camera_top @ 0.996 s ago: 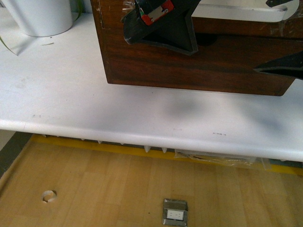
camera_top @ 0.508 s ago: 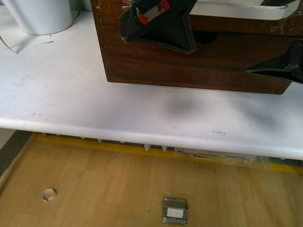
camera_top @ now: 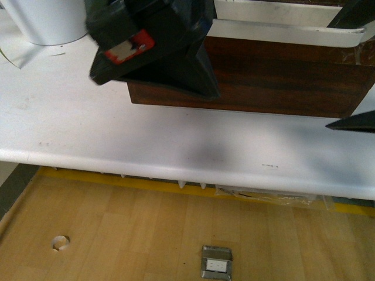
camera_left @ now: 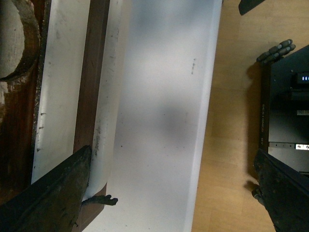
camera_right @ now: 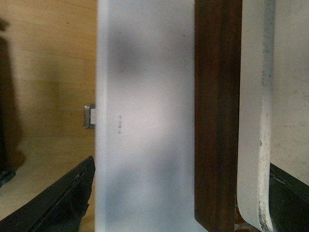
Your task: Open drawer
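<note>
The drawer (camera_top: pixel 281 82) is dark brown wood with a long white handle (camera_top: pixel 287 32) across its top, standing on the white table (camera_top: pixel 88 123). My left gripper (camera_top: pixel 193 58) hangs open, large and blurred, in front of the drawer's left end. In the left wrist view one finger (camera_left: pixel 53 203) lies against the handle (camera_left: pixel 60 96) beside the drawer's brown wood (camera_left: pixel 92 72). The other finger (camera_left: pixel 285 193) is over the floor. My right gripper (camera_top: pixel 343 70) is open at the drawer's right end. In the right wrist view its fingers (camera_right: pixel 58 203) straddle the drawer front (camera_right: pixel 217 96) and the handle (camera_right: pixel 253 121).
A white cylinder (camera_top: pixel 50 20) stands at the table's back left. The table's front edge (camera_top: pixel 176 164) runs across the view, with wooden floor and a metal floor outlet (camera_top: pixel 217 261) below. A rough curved notch in the wood shows behind the handle.
My left gripper has swung left and nearer the camera. The right gripper's lower finger has dropped. The white handle sits lower in the front view than before.
</note>
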Controlling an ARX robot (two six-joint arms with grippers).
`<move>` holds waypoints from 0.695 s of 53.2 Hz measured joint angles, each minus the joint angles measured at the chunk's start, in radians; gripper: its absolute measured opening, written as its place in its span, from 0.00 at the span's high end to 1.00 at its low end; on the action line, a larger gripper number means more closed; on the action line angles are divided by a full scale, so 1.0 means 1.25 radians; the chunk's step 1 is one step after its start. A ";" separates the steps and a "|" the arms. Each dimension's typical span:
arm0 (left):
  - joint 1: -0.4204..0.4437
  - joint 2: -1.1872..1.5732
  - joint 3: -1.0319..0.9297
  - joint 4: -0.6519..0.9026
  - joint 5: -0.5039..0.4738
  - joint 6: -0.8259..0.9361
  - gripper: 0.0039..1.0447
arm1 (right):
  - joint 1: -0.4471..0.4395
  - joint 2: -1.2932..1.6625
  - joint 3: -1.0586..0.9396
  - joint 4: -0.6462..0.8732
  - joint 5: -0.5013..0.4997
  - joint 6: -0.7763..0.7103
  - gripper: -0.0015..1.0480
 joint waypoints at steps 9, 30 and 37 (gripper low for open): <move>-0.018 -0.069 -0.071 -0.028 -0.002 0.025 0.06 | 0.005 -0.041 -0.033 -0.033 -0.021 -0.030 0.09; -0.011 -0.203 -0.205 0.215 -0.012 -0.060 0.06 | -0.087 -0.171 -0.084 -0.026 -0.196 -0.013 0.09; 0.012 -0.320 -0.306 0.398 0.005 -0.175 0.06 | -0.180 -0.265 -0.146 0.017 -0.328 0.057 0.09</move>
